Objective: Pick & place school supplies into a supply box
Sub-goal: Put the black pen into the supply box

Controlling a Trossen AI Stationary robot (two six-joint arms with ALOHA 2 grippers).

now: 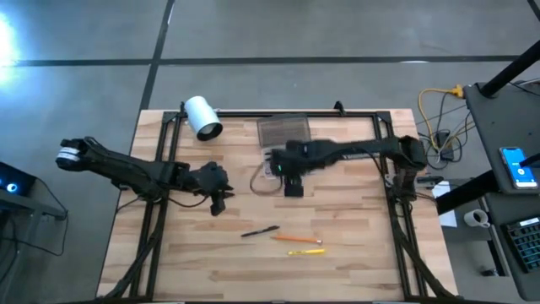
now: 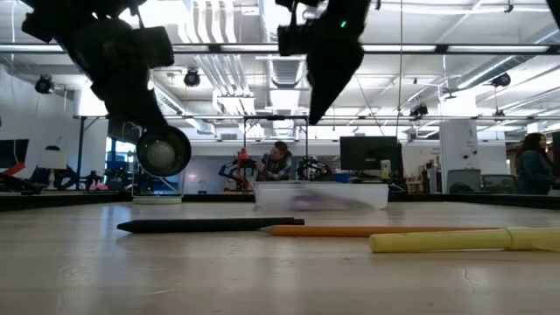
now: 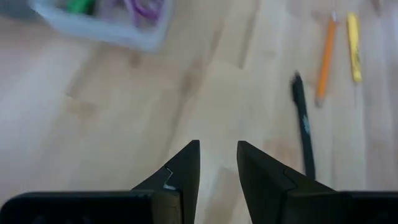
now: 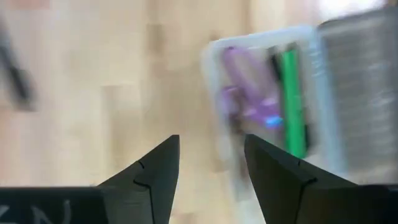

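Note:
The supply box is a clear case on the table's far middle, its grey lid lying open behind it. Inside lie purple scissors and a green pen. My right gripper hovers open above the box's near edge, holding nothing. A black pen, an orange pencil and a yellow pen lie flat on the table toward its near edge. My left gripper hangs open over bare wood, left of the box and behind the pens.
A white cylinder roll lies at the far left corner. Black frame rails run along the table's left, right and far sides. Bare wood spreads around the three pens.

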